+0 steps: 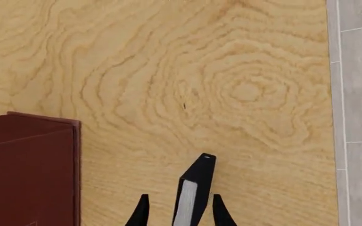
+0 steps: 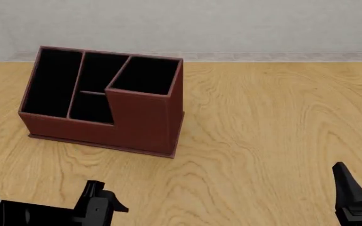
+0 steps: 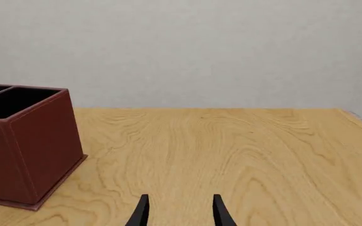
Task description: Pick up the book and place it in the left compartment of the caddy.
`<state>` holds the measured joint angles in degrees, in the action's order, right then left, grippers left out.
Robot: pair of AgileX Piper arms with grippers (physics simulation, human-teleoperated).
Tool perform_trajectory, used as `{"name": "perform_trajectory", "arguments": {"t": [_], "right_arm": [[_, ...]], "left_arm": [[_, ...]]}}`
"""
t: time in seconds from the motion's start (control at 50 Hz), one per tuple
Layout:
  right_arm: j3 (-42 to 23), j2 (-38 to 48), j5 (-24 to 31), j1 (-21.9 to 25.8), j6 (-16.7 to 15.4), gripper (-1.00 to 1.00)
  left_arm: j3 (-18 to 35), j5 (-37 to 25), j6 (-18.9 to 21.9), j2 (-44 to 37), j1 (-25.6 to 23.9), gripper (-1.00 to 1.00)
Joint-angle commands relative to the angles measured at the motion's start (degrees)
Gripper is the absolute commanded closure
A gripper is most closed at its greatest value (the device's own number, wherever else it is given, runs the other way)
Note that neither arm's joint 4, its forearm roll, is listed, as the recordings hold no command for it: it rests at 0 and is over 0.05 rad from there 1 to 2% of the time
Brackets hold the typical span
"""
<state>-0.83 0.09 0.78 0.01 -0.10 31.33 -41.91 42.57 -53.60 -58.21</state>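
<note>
Edge-on between the left claw's open fingers, the thin black book shows white pages, near the leather-look caddy on the wood-grain table. Right claw gapes, cropped.

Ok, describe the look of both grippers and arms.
Both are plain matte black. The left gripper and right gripper each end in two slim, pointed, blade-like fingers. In the front view the left arm is a blocky black body. No cables or markings show.
</note>
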Motion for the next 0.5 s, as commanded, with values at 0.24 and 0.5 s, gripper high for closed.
{"name": "perform_trajectory", "arguments": {"t": [0.24,0.5], "right_arm": [[0.3,0.1,-0.4,0.0,0.0,-1.00],[0.3,0.1,-0.4,0.0,0.0,-1.00]], "left_arm": [[-1.3,5.6,-7.4,-5.7,-5.1,-1.00],[-2.9,8.4,-11.2,-7.0,-7.0,-1.00]]}}
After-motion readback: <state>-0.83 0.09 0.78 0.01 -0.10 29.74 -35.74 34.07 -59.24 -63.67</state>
